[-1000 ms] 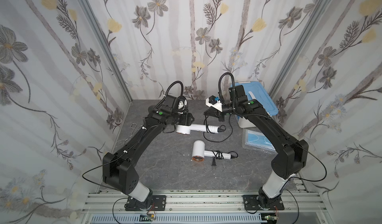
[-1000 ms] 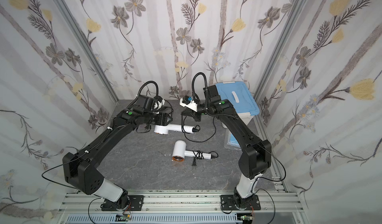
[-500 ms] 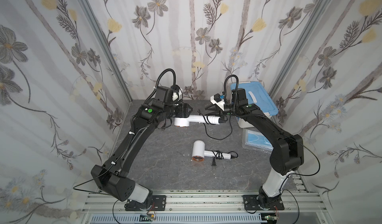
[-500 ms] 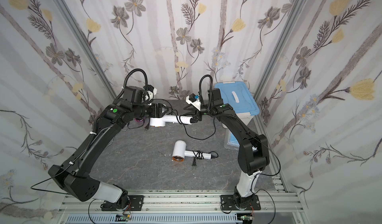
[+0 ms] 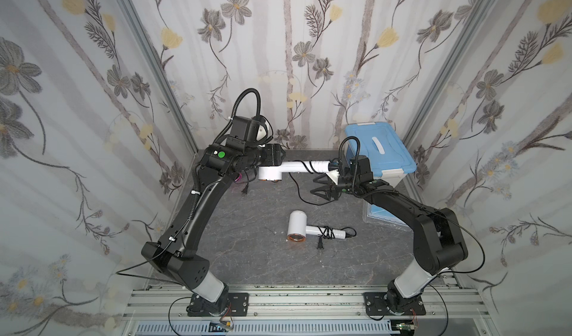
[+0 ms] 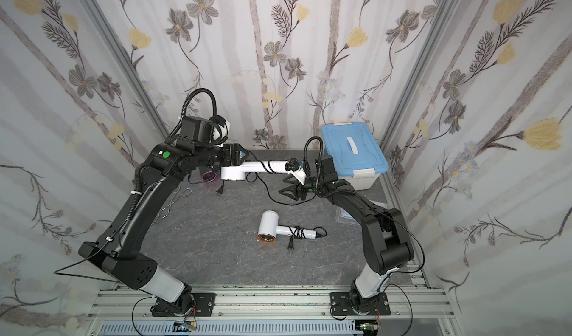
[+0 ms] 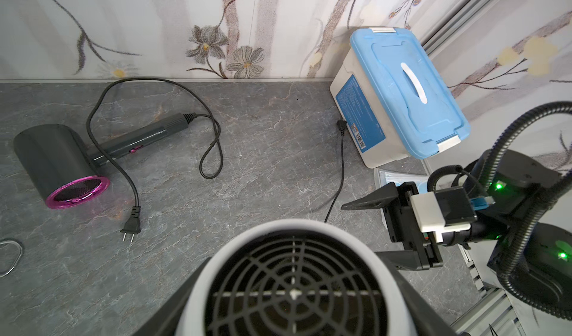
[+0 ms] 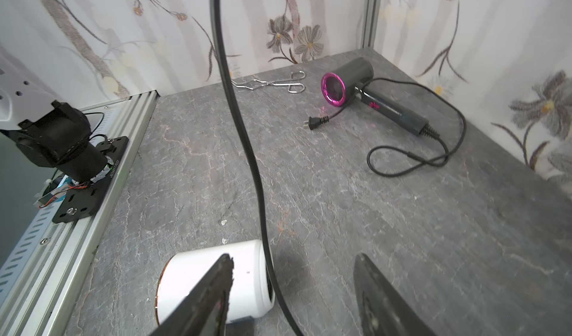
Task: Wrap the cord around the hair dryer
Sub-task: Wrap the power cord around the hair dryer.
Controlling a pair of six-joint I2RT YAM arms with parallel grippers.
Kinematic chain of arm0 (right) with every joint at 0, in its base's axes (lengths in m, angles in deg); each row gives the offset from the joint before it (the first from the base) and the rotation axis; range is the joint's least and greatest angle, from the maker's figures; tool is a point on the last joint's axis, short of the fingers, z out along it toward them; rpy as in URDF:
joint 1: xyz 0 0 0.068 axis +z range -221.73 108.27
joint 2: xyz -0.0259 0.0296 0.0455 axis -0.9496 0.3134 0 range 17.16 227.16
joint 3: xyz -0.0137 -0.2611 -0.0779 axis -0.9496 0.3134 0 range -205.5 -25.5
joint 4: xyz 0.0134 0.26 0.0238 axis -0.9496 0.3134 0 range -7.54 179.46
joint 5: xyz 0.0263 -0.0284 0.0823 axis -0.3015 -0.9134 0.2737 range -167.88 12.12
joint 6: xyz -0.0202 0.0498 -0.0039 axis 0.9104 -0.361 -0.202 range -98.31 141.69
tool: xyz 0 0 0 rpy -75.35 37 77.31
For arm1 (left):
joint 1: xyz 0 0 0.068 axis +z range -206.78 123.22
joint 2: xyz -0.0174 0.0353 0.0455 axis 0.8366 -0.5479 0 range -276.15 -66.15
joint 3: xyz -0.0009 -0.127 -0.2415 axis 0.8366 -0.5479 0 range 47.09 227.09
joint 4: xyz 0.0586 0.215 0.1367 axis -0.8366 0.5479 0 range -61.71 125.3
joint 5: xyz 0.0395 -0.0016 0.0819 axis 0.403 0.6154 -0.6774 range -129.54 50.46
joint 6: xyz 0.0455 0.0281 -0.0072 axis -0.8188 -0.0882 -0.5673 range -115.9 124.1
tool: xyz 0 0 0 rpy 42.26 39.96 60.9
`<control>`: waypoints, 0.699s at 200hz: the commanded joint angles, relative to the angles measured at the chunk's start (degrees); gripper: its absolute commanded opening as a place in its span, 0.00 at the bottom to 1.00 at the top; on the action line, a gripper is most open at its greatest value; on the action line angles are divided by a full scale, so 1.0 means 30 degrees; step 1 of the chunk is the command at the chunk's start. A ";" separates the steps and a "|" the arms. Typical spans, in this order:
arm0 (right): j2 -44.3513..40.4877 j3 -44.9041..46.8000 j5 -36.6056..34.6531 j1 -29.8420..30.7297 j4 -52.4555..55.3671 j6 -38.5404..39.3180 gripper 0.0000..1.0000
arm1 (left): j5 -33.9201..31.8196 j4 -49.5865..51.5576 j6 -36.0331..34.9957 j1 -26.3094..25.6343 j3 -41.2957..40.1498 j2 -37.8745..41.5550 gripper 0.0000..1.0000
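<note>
Hair dryer (image 5: 289, 167) sits clamped by its head in my left gripper (image 5: 273, 161), above the back of the table (image 5: 247, 257); cord (image 5: 297, 189) circles its handle, then droops to the tabletop. My right gripper (image 5: 312, 186) has jaws spread, holding nothing, just beside the handle's end.

Both top views overlook the table (image 5: 247, 257); wrist views sit low.

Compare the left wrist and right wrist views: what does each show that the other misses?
Left wrist only: the held white dryer's rear grille and the blue-lidded box. Right wrist only: the second white dryer lying on the table, and the left arm's base. Both: the dark dryer with its pink rim, its cord loose, plug lying flat.
</note>
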 commanded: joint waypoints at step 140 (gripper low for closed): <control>0.2360 0.3568 -0.4717 0.1728 -0.7644 -0.3179 0.62 | 0.0600 0.1883 0.0090 0.0140 0.3332 -0.1602 0.00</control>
